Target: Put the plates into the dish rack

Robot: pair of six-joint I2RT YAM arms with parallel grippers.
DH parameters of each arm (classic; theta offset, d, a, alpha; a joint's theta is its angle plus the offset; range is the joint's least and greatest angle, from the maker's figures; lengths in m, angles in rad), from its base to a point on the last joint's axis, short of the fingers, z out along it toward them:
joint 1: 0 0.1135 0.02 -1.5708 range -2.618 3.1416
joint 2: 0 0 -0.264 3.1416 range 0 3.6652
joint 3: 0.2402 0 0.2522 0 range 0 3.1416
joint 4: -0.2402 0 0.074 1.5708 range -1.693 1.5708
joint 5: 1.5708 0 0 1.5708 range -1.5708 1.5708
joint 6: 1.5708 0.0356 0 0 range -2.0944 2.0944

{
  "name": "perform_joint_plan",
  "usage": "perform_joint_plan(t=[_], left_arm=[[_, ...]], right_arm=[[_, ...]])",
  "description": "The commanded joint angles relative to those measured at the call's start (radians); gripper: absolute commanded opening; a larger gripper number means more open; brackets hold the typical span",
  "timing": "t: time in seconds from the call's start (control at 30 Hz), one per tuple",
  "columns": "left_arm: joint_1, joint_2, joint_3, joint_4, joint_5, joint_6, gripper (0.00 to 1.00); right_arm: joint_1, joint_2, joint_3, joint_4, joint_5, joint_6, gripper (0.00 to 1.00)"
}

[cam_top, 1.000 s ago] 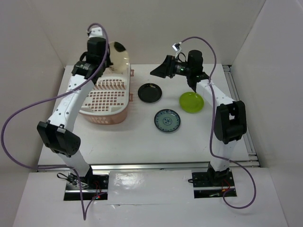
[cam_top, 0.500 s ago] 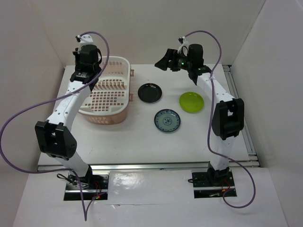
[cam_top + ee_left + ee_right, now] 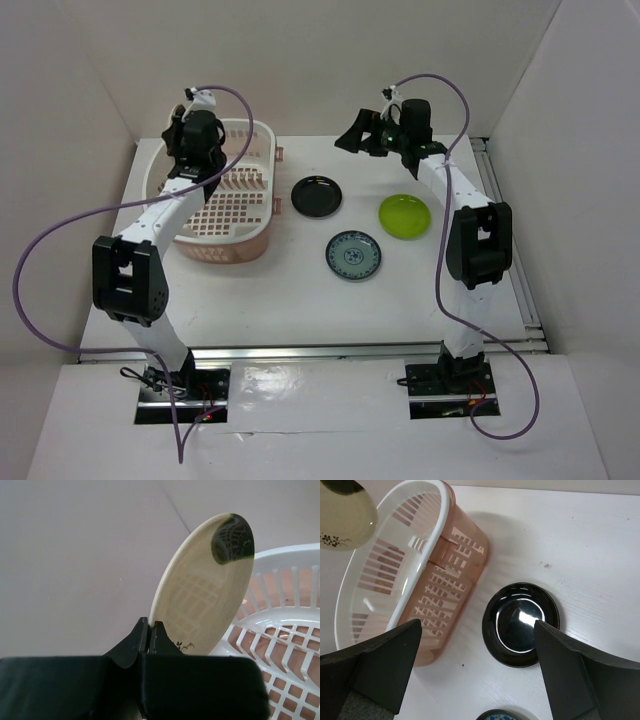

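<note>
My left fingers [image 3: 131, 645] clamp the cream plate [image 3: 205, 595] at the dish rack [image 3: 287, 625]'s edge; my right fingers [image 3: 380, 665] stand wide.

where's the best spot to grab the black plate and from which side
Pinch the black plate by its raised rim, coming straight down from above, one finger inside and one outside. It lies flat on the table, leaving no edge for a sideways grip.
</note>
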Motion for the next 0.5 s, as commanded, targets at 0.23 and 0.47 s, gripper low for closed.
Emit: perform_joint_plan(t=[0.23,0.47], left_arm=[[0.013,0.078,0.028,0.118,-0.011,0.011,0.00],[0.031,0.078,-0.035,0.118,0.000,-0.041,0.00]], right_arm=[[-0.002,-0.011,0.000,0.030,-0.037,0.003,1.00],[-0.002,-0.021,-0.019,0.050,-0.055,0.012,1.00]])
